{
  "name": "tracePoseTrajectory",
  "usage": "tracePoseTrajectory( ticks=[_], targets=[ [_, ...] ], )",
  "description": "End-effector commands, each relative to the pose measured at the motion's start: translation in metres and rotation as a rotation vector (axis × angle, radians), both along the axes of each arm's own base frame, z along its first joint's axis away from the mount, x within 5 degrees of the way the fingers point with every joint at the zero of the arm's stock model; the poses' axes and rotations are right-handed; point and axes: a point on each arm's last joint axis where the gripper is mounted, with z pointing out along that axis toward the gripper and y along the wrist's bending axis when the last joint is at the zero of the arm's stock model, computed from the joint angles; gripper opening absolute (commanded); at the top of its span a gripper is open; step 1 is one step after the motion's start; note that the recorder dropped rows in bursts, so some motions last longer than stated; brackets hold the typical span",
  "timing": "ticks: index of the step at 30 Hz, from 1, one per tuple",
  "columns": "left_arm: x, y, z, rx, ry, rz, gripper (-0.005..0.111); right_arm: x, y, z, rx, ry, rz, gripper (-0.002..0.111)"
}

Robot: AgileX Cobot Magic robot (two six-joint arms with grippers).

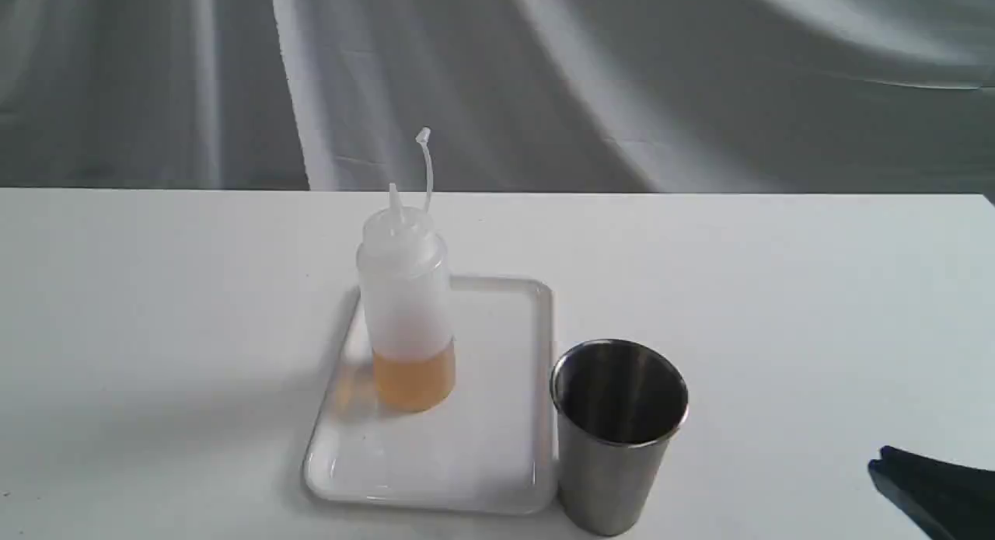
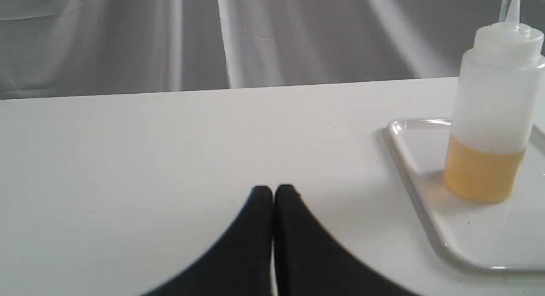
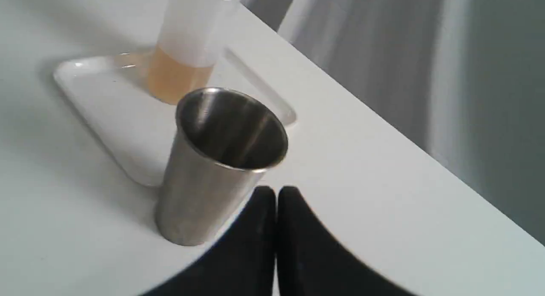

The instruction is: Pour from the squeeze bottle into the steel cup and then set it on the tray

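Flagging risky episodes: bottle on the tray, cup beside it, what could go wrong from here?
The squeeze bottle is uncapped; tilting it early may spill amber liquid. The steel cup stands close beside the tray; a reach could knock it. The left pincer and right pincer are shut; approaching so may topple the bottle.

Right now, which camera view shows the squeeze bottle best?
The exterior view: the squeeze bottle stands whole on the tray, nozzle and cap strap included. The left wrist view crops its strap at the frame edge; the right wrist view cuts off its top.
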Motion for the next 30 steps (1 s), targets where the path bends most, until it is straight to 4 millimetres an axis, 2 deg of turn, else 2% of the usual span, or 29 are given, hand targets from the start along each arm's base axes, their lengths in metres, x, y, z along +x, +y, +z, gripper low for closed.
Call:
tracePoseTrajectory(
  ticks=[1,11,26,30],
  targets=[
    [0.000,0.000,-0.001,-0.006,-0.006,0.002,0.000,-0.002,-0.012,0.003,0.041,-0.037,-0.063,0.000],
    [0.000,0.000,-0.001,-0.006,-0.006,0.002,0.000,-0.005,-0.039,0.011,0.101,-0.101,-0.276,0.000],
    [0.000,0.000,-0.001,-0.006,-0.006,0.002,0.000,-0.006,-0.058,0.011,0.092,-0.119,-0.471,0.000],
    [0.000,0.000,-0.001,-0.006,-0.006,0.002,0.000,-0.011,-0.064,0.012,0.220,-0.138,-0.538,0.000]
  ],
)
